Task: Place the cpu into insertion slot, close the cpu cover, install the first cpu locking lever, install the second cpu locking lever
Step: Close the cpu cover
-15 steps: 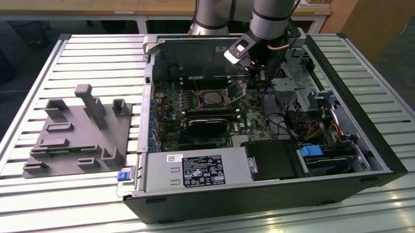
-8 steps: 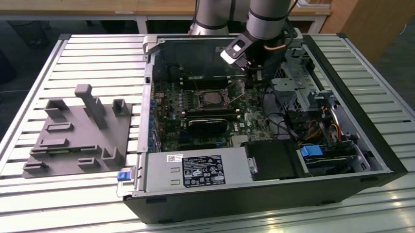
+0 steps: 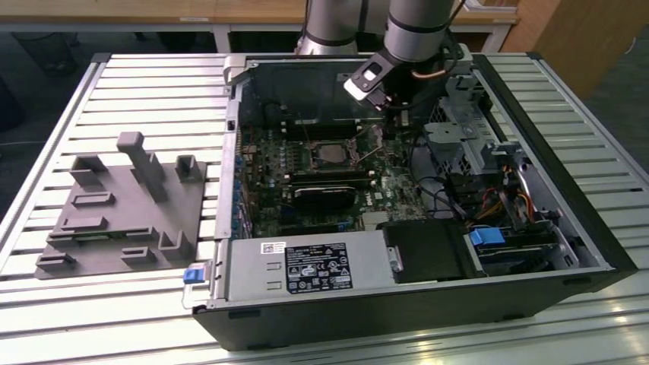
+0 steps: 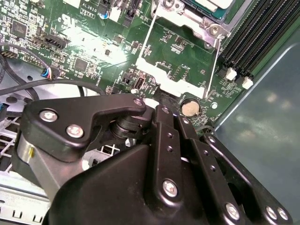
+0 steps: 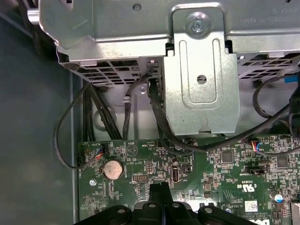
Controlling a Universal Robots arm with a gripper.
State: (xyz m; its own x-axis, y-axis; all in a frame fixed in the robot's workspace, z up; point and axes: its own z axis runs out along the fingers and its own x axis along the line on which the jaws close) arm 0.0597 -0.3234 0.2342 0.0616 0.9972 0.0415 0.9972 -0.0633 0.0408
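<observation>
Claw (image 5: 161, 188) nearest, pinched narrow on nothing, low over green board (image 5: 225, 174) by coin cell (image 5: 112, 168) | cpu (image 4: 211, 3) seated in insertion slot (image 3: 330, 156), apart from claw | I see cables (image 5: 157, 117), drive cage (image 5: 201, 79) crowding alongside.

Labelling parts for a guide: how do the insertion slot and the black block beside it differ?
The insertion slot is square and silver-rimmed; the black block is oblong and all dark. The slot is smaller and nearer the tool. Both sit on the green board.
</observation>
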